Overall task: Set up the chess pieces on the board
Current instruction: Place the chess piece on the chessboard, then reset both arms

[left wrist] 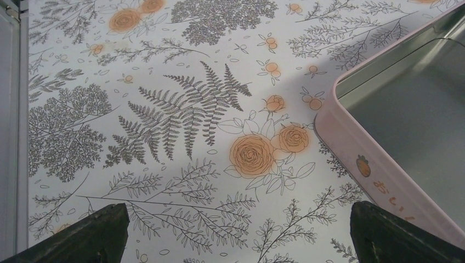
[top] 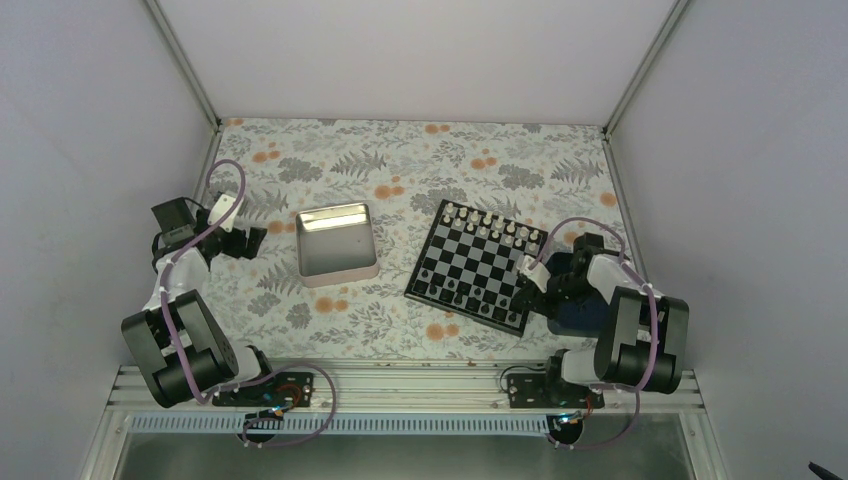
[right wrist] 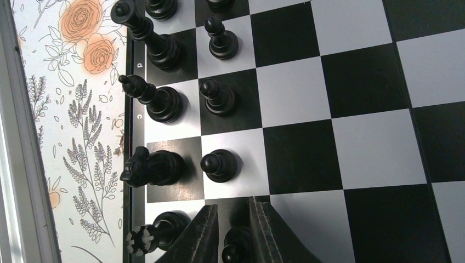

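Note:
The board (top: 470, 255) lies tilted at the right of the table. Several black chess pieces (top: 458, 291) line its near rows, and white ones (top: 487, 224) line its far rows. In the right wrist view a rook (right wrist: 159, 227), a knight (right wrist: 151, 167) and a bishop (right wrist: 156, 101) stand on the edge row of the board (right wrist: 356, 82), with pawns (right wrist: 219, 164) beside them. My right gripper (right wrist: 232, 201) straddles one black pawn (right wrist: 236, 246) standing on a dark square. Its jaws are slightly apart, with a thin gap on the pawn's left. My left gripper (left wrist: 239, 207) hangs wide open over the floral cloth.
A silver square tin (top: 336, 243) with a pink rim (left wrist: 351, 153) sits left of the board, just right of my left gripper (top: 250, 240). A dark blue tray (top: 575, 315) shows under the right arm. Frame walls close in the table on three sides.

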Robot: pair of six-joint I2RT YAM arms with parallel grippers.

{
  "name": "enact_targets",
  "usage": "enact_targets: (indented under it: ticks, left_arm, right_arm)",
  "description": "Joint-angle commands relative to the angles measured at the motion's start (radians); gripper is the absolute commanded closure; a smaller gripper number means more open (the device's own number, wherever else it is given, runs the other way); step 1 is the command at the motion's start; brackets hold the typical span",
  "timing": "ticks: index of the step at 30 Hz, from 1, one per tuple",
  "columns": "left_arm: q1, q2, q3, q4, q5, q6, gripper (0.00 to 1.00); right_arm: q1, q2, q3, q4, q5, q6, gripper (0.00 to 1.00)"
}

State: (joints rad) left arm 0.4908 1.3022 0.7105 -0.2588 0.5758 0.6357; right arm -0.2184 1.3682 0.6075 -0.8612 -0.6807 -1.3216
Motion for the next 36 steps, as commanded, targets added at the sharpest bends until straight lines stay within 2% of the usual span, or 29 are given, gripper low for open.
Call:
enact_targets:
  ticks: [1,9,15,17,19,20,22,24,26,30,36]
  left_arm:
    - [0.001,0.000,-0.010,0.030,0.005,0.010,0.00]
    - [0.001,-0.001,-0.014,0.029,0.001,0.016,0.00]
    - [0.002,-0.008,-0.013,0.027,0.013,0.017,0.00]
    - [0.001,-0.011,-0.008,0.025,0.016,0.019,0.00]
    - [0.002,-0.015,-0.002,0.023,0.015,0.018,0.00]
    - [0.001,-0.017,0.002,0.023,0.016,0.017,0.00]
    - [0.001,-0.023,0.003,0.026,0.022,0.014,0.00]
    - [0.000,-0.029,0.000,0.030,0.036,0.010,0.00]
    - [0.001,-0.032,-0.005,0.034,0.045,0.009,0.00]
    - [0.001,-0.026,-0.010,0.046,0.050,0.006,0.00]
    - [0.001,-0.025,-0.001,0.046,0.062,-0.004,0.00]
  right_arm:
    - [-0.011,0.004,0.023,-0.012,-0.042,-0.025,0.83]
    - [-0.010,-0.020,0.035,-0.022,-0.016,-0.017,0.80]
    - [-0.010,-0.107,0.063,-0.086,-0.012,-0.012,0.64]
    - [-0.011,-0.157,0.095,-0.127,-0.021,-0.008,0.51]
    - [-0.011,-0.215,0.141,-0.186,-0.041,-0.021,0.10]
    - [-0.010,-0.246,0.169,-0.206,-0.056,-0.013,0.01]
    - [-0.011,-0.302,0.246,-0.228,-0.091,0.034,0.00]
    - [-0.011,-0.343,0.313,-0.173,-0.118,0.177,0.00]
    - [-0.011,-0.388,0.349,-0.101,-0.130,0.254,0.00]
    - [-0.011,-0.473,0.331,0.081,-0.132,0.436,0.00]
    - [-0.011,-0.445,0.317,0.259,-0.195,0.639,0.00]
